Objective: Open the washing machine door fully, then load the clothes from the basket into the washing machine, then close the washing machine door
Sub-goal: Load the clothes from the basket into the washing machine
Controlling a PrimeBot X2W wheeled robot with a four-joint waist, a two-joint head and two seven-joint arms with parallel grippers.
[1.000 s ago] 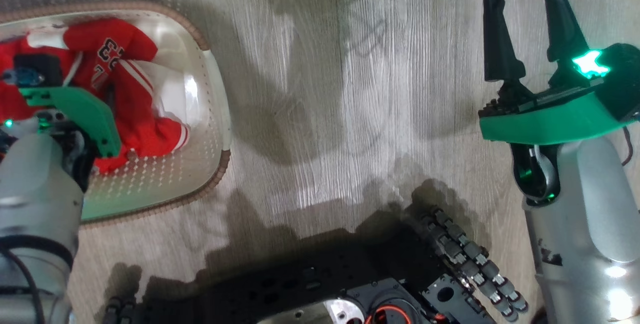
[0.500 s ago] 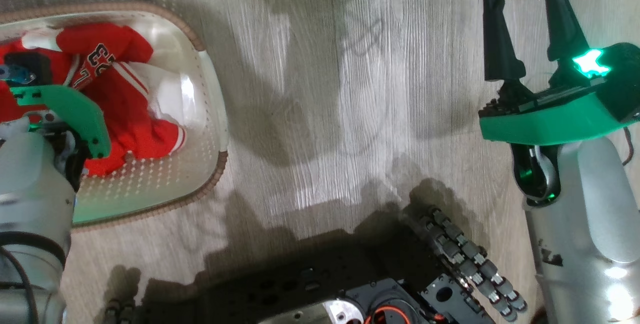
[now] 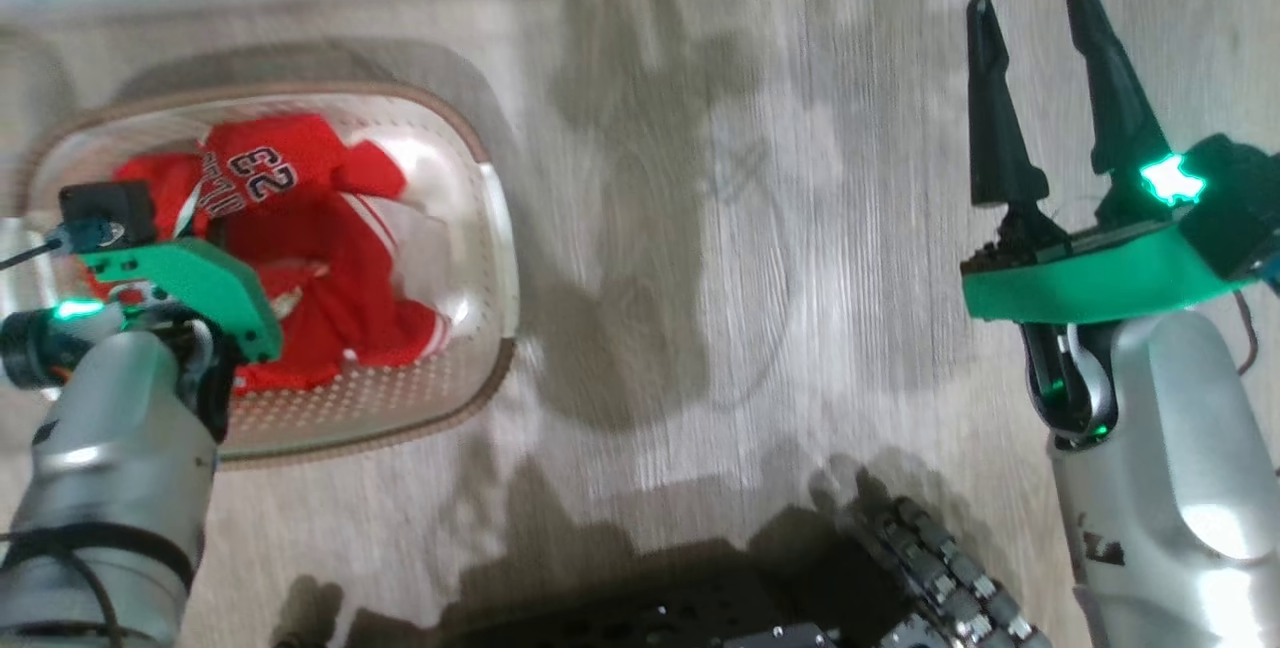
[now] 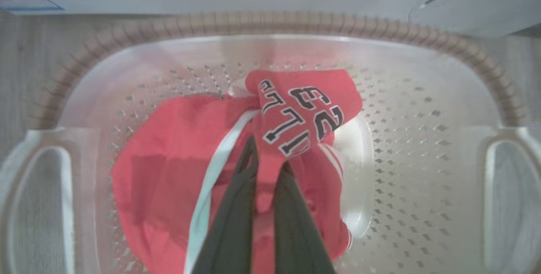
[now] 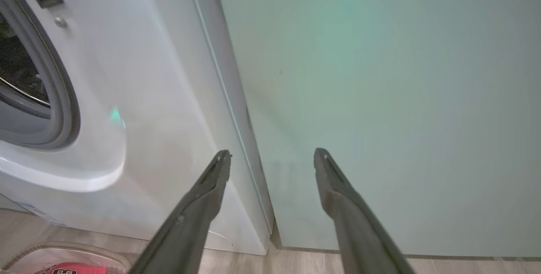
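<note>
Pinching a fold of the bright red garment with white stripes [image 4: 177,172], the left end effector [image 4: 268,154] has its two dark fingers narrowed onto the cloth. This is inside the cream perforated plastic basket with the brown rim [image 4: 296,22], which sits on the pale wood floor [image 3: 700,228]. A black, white-edged "23" reads clearly on the fabric; the letters beside it are creased and blurred. The right end effector [image 5: 271,152] hangs wide and empty before the big white washing machine [image 5: 148,75] and a pale green cabinet [image 5: 380,96]. The drum opening [image 5: 17,75] is cropped at the edge.
</note>
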